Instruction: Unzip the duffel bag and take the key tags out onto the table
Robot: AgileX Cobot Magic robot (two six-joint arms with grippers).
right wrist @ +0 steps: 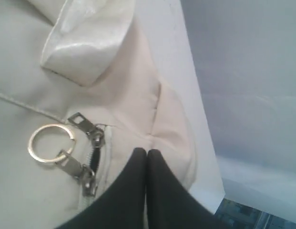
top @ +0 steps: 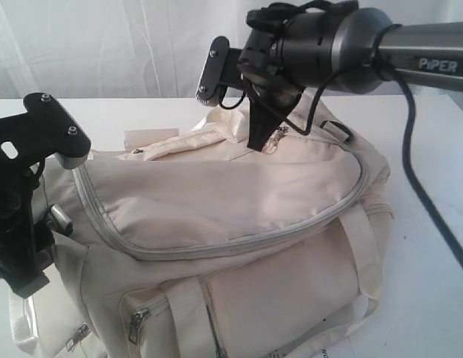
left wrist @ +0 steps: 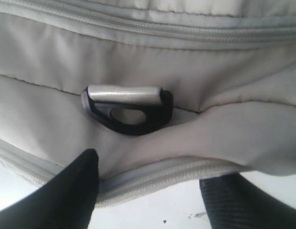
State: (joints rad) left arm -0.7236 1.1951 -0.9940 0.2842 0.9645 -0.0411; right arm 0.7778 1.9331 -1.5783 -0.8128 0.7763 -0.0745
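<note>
The cream duffel bag (top: 238, 216) lies on the white table (top: 432, 298), its long grey zipper (top: 238, 239) closed. My right gripper (top: 259, 143) points down at the bag's top, shut, with nothing visible between its fingers. In the right wrist view the right gripper (right wrist: 147, 151) moves above the fabric just beside two metal zipper pulls (right wrist: 83, 143), one with a ring (right wrist: 50, 142). My left gripper (left wrist: 148, 191) is open at the bag's left end, its fingers (left wrist: 71, 191) on either side of a zipper seam (left wrist: 152, 179). The key tags are hidden.
A black clip with a metal bar (left wrist: 126, 107) hangs on the bag's end by the left gripper. Webbing straps (top: 183, 321) and a side pocket zipper (top: 138, 322) face the front. A black cable (top: 417, 179) runs down from the right arm over the table.
</note>
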